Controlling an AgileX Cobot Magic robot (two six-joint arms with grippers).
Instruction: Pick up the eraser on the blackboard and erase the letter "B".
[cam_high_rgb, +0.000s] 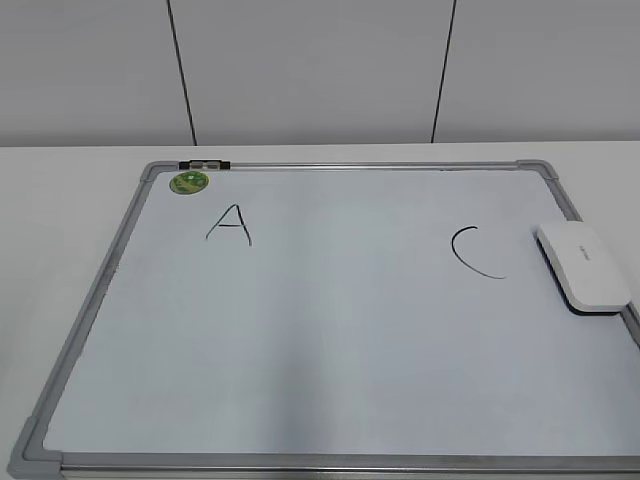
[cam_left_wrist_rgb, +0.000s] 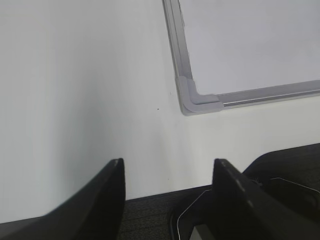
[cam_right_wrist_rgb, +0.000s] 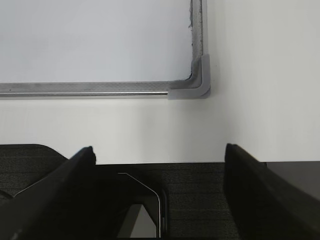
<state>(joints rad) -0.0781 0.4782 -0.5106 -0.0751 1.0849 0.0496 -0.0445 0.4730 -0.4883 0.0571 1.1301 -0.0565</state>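
The blackboard (cam_high_rgb: 330, 330) is a white dry-erase board with a silver-grey frame, lying flat on the white table. The white eraser (cam_high_rgb: 583, 266) lies on its right edge, next to the black "C" (cam_high_rgb: 474, 252). A black "A" (cam_high_rgb: 230, 225) is at the upper left. No letter "B" shows between them; that part of the board is blank. My left gripper (cam_left_wrist_rgb: 167, 172) is open and empty above the table's front edge, near the board's front left corner (cam_left_wrist_rgb: 192, 100). My right gripper (cam_right_wrist_rgb: 160, 155) is open and empty near the front right corner (cam_right_wrist_rgb: 197, 82). Neither gripper shows in the exterior view.
A small round green sticker (cam_high_rgb: 189, 182) and a black clip (cam_high_rgb: 203, 164) sit at the board's top left. Dark equipment lies under both grippers beyond the table's front edge (cam_right_wrist_rgb: 200, 200). A grey panelled wall (cam_high_rgb: 320, 70) stands behind the table.
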